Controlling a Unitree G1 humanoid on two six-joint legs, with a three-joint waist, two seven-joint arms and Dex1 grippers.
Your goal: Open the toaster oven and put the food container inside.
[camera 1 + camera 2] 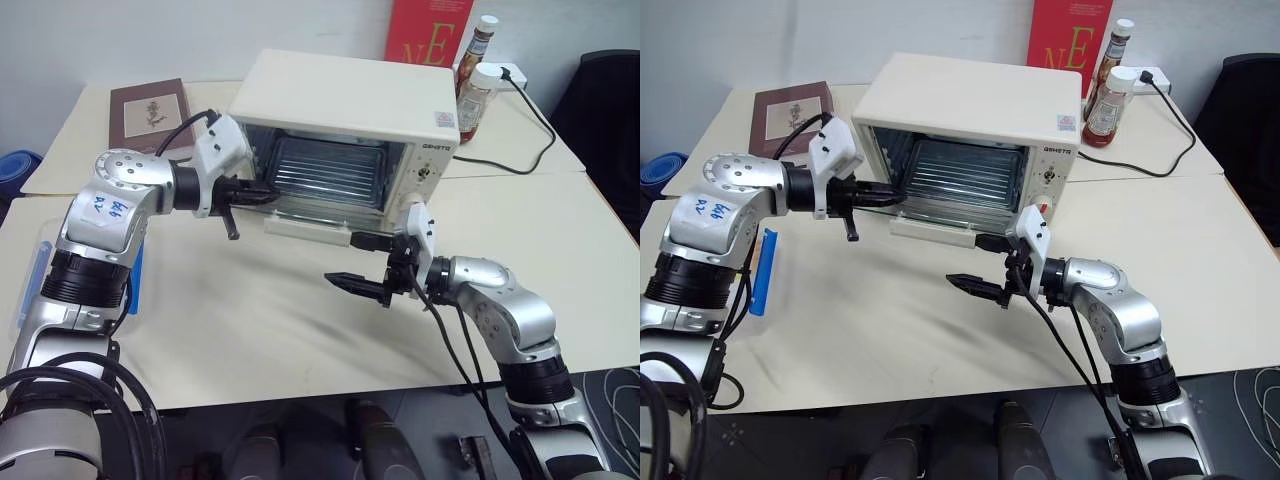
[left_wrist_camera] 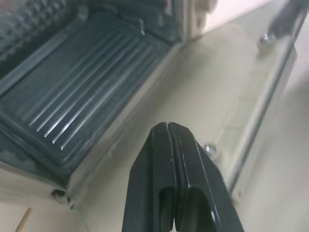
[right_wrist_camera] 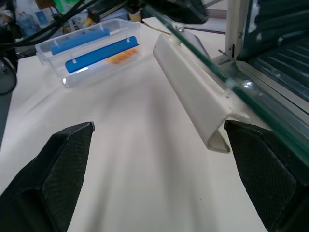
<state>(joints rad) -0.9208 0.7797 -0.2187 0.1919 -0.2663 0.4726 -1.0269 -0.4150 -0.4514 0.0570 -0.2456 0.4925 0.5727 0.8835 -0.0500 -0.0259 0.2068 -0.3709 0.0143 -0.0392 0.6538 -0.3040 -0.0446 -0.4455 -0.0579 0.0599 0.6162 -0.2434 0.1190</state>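
1. Left pincer (image 1: pixel 262 193): black fingers pressed fully together, nothing between them. It sits over the lowered glass door (image 2: pixel 212 96) at the mouth of the oven; whether the tips touch the glass cannot be told.
2. Right pincer (image 1: pixel 362 262): fingers spread wide, empty, touching nothing. It hangs just in front of and below the door's cream handle bar (image 3: pixel 193 92).
3. Cream-white boxy toaster oven (image 1: pixel 350 100): straight ahead of both pincers on the pale table (image 1: pixel 300 330). Door dropped open, ribbed dark tray (image 2: pixel 82 96) and wire rack visible inside, cavity empty.
4. Shallow clear plastic rectangular food container (image 3: pixel 89 48): on the table well beyond the right pincer, beside the left arm. Two blue clips along its sides; yellow food pieces inside.
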